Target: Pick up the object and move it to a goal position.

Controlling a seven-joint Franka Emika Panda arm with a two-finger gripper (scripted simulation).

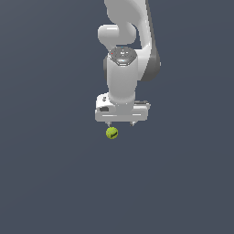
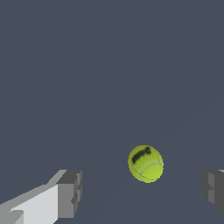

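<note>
— So where is it standing with the job?

— Early, I'd say. The gripper (image 1: 121,123) is hanging above the ball (image 1: 112,133) with its jaws spread wide and holding nothing. In the wrist view you're seeing one grey fingertip (image 2: 70,193) on one side and the other (image 2: 213,190) far off on the other side, and the ball (image 2: 145,163) is sitting apart from both, nearer the second one.

— And the ball itself?

— It's lying on the bare grey floor, at about seven o'clock from the gripper's middle in the exterior view, just under the tips. A small yellow-green thing with a short dark mark showing on top. Nothing is touching it.

— So no pick yet?

— Not as far as I'm seeing. The grasp, the lift and the carry all look to be left. I'm not making out any goal marker in either view, so I can't tell where it is meant to end up.
</note>
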